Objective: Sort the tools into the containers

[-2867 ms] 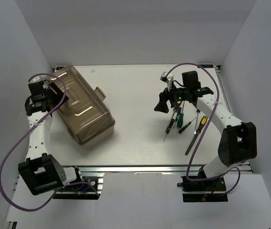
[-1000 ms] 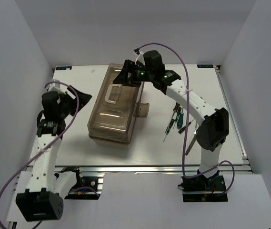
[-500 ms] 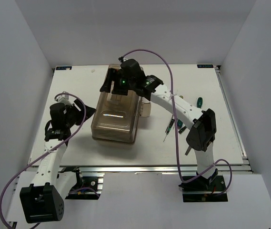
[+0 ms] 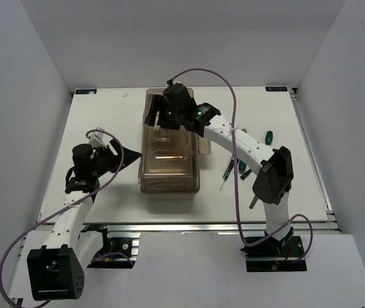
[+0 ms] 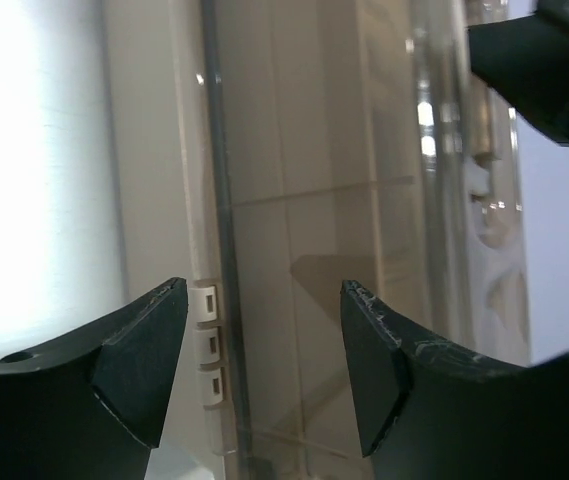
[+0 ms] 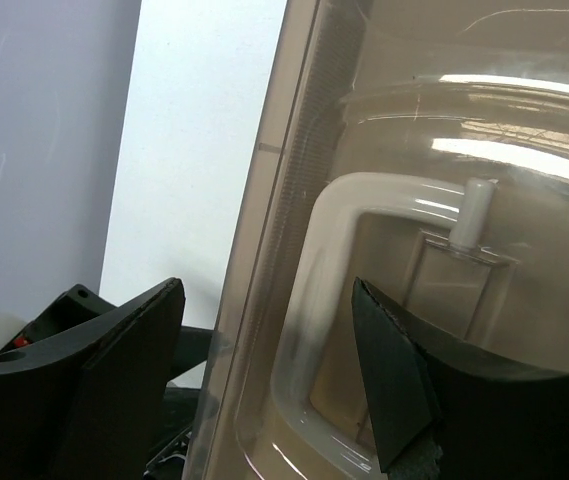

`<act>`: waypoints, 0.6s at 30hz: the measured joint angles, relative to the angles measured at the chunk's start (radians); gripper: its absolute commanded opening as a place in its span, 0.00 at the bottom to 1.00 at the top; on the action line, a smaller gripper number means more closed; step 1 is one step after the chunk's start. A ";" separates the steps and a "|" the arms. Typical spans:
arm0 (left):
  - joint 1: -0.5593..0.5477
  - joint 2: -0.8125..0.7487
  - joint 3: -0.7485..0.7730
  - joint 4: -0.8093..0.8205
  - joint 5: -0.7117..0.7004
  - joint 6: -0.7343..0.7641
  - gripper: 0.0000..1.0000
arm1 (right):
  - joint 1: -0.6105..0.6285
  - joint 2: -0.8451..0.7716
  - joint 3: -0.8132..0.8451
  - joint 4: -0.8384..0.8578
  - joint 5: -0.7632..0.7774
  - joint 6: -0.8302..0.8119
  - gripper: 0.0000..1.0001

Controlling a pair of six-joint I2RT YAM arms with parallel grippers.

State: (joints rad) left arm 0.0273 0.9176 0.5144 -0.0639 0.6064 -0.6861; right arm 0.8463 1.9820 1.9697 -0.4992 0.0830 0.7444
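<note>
The toolbox (image 4: 169, 160) with its smoky brown lid stands in the middle of the table, its long side running near to far. My right gripper (image 4: 160, 120) is open over its far end, jaws astride the lid's left edge and the white handle (image 6: 309, 290). My left gripper (image 4: 129, 157) is open at the toolbox's left side; its view shows the beige wall with small clips (image 5: 207, 345) between the jaws. Slim screwdrivers (image 4: 228, 172) lie right of the toolbox, one with a green handle (image 4: 269, 135). The toolbox takes up much of both wrist views (image 5: 314, 200) (image 6: 414, 150).
The right arm's forearm (image 4: 246, 144) stretches over the tools and hides some of them. A dark shaft (image 4: 252, 203) pokes out beside the right arm's lower link. White walls enclose the table on three sides.
The toolbox has turned square to the table and slid slightly right and nearer. My left gripper followed it rightward. My right gripper stayed over the handle end.
</note>
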 measured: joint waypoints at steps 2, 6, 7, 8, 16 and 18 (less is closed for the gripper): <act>-0.001 -0.015 0.000 0.000 0.005 -0.002 0.77 | 0.000 -0.003 -0.003 -0.001 0.005 -0.001 0.74; -0.005 -0.069 0.053 -0.085 -0.047 0.031 0.81 | 0.000 -0.003 -0.004 -0.001 0.007 0.007 0.73; -0.005 -0.084 0.083 -0.112 -0.068 0.044 0.82 | 0.000 -0.003 -0.005 -0.001 0.004 0.011 0.72; -0.006 -0.097 0.112 -0.126 -0.087 0.055 0.83 | 0.000 -0.003 -0.005 0.000 -0.003 0.015 0.72; -0.007 -0.110 0.253 -0.066 -0.088 0.080 0.84 | -0.036 -0.026 -0.069 0.068 -0.151 0.078 0.69; -0.008 -0.071 0.253 -0.034 -0.052 0.067 0.84 | -0.050 -0.026 -0.070 0.072 -0.190 0.093 0.68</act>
State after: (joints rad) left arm 0.0193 0.8467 0.7670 -0.0975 0.5541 -0.6193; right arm 0.7967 1.9556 1.8996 -0.4271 -0.1066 0.8375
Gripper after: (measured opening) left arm 0.837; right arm 0.690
